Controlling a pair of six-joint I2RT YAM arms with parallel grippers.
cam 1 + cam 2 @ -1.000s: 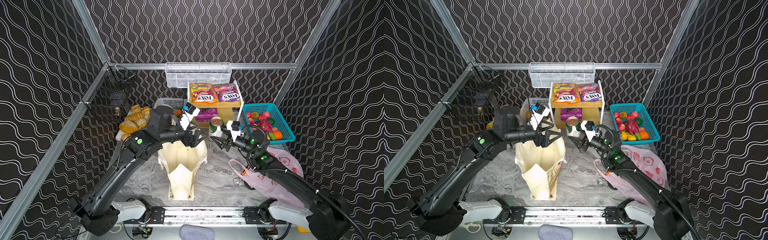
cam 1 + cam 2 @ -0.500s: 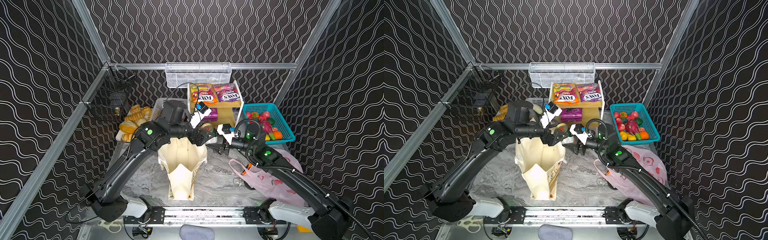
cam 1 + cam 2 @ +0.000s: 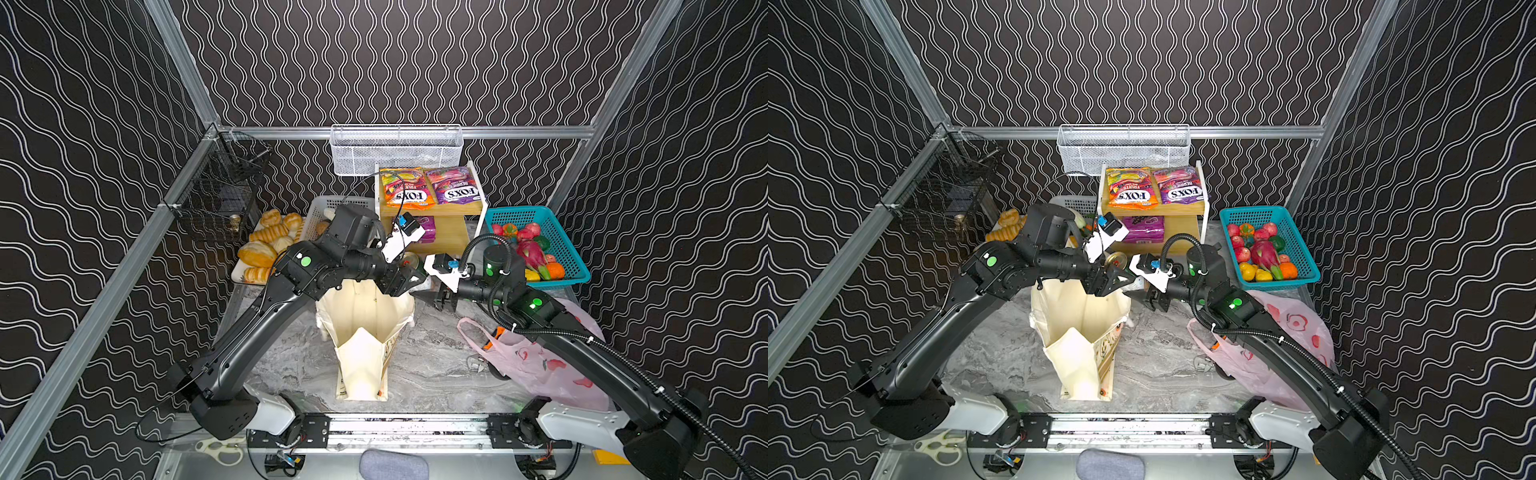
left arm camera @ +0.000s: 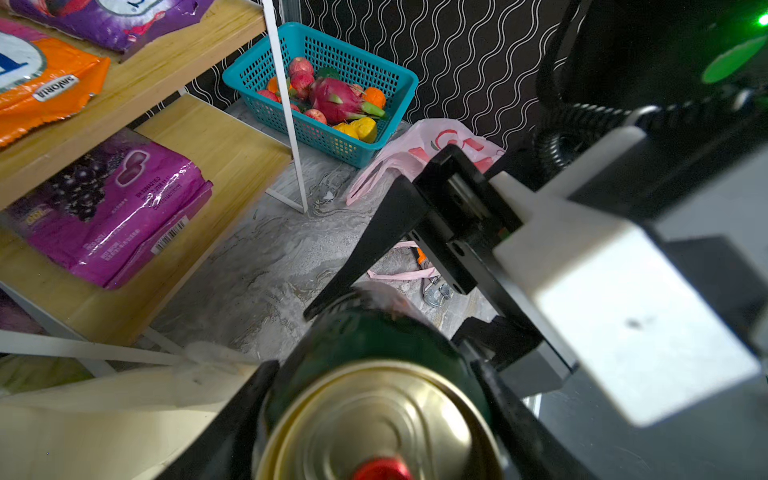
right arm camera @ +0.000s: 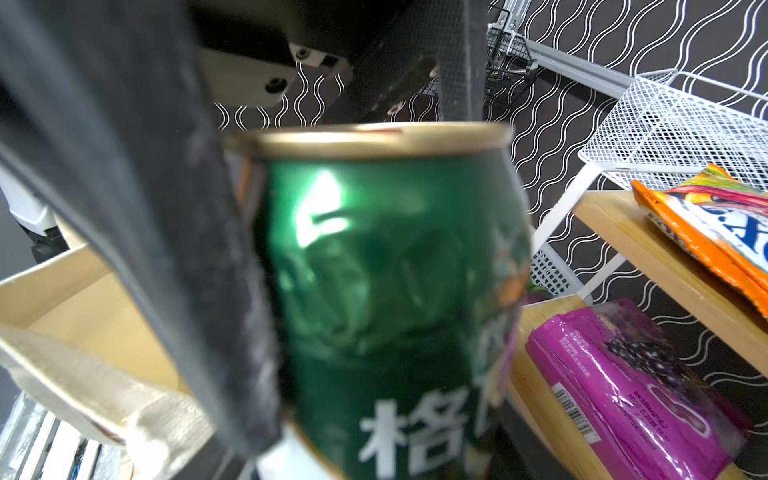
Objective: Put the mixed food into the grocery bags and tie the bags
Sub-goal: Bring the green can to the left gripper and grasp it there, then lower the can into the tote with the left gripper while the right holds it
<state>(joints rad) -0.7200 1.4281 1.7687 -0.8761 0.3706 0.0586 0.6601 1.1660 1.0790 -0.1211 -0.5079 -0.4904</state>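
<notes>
Marble tabletop (image 3: 436,365): right gripper (image 3: 1136,291) clamps the can (image 5: 386,270) at the bag (image 3: 361,365)'s one o'clock. Left gripper (image 3: 1113,277) straddles it, grip unclear; squeeze before releasing.

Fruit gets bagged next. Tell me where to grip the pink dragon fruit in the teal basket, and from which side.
Grip the pink dragon fruit across its narrow middle, coming down from above. It lies lengthwise on top of the other fruit, and the teal plastic mesh basket has walls likely to block a sideways approach.
</notes>
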